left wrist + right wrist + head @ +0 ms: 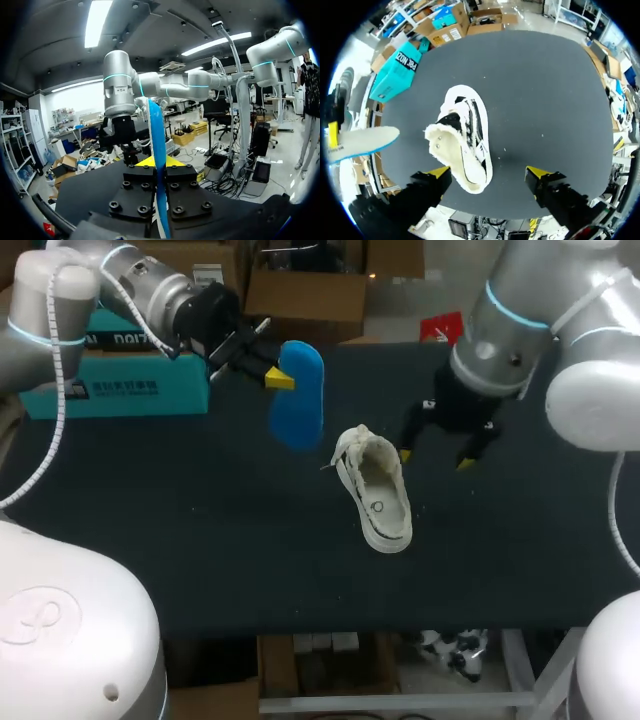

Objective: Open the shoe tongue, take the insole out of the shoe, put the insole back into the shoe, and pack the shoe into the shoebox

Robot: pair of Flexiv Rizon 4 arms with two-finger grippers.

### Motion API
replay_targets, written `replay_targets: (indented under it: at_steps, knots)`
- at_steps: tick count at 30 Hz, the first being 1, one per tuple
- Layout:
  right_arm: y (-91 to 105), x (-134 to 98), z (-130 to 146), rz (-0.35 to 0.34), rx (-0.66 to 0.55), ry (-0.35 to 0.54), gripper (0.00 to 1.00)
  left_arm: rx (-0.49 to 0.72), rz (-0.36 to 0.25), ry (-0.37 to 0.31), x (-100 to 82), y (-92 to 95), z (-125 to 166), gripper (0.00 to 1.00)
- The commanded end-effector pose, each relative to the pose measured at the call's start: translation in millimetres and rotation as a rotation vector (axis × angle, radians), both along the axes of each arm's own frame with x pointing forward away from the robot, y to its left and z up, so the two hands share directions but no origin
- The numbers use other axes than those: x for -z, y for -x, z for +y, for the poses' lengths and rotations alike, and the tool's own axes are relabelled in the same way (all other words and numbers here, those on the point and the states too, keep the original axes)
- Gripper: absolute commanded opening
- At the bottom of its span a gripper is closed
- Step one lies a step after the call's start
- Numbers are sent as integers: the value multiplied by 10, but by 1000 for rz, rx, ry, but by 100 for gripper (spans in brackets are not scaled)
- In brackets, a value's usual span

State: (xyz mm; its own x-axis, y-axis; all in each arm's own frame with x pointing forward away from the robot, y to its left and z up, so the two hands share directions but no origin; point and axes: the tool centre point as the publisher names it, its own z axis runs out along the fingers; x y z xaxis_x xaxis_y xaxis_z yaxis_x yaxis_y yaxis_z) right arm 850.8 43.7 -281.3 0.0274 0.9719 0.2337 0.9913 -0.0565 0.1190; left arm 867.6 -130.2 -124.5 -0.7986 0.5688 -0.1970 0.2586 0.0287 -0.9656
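Note:
A white shoe (375, 490) with a fleecy lining lies on the dark table, its opening facing up. My left gripper (270, 370) is shut on a blue insole (298, 395), holding it in the air to the left of and behind the shoe. Seen edge-on in the left wrist view, the insole (157, 150) stands pinched between the yellow fingertips (145, 161). My right gripper (433, 458) hangs open just to the right of the shoe, holding nothing. In the right wrist view the shoe (464, 142) lies ahead of the open gripper (490, 175), nearer one finger, and the insole (362, 142) shows to the side.
A teal shoebox (115, 380) stands at the table's back left, behind my left arm, and shows as the teal shoebox (399, 70) in the right wrist view. Bare dark tabletop (200, 530) lies in front of and to both sides of the shoe.

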Motion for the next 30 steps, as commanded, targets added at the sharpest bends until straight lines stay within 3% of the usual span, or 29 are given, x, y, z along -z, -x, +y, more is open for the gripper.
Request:
replay_targets:
  at_steps: [1,7,13,19,25,30]
  knots:
    - [115,-214,-69,3,-4,-64,100,-155,-16,23,-33,307,-193,0]
    - [115,-214,-69,3,-4,-64,100,-136,9,47,-59,465,-351,0]
    - [115,-214,-69,3,-4,-64,100,-132,80,99,-19,554,-494,0]
    - [241,-192,-85,66,96,-128,100,-195,145,119,-14,616,-557,0]
    - [320,-170,-77,84,158,-155,100,-240,306,169,-51,662,-598,0]
    - [364,-143,-92,90,184,-160,100,-239,394,158,-60,708,-638,0]
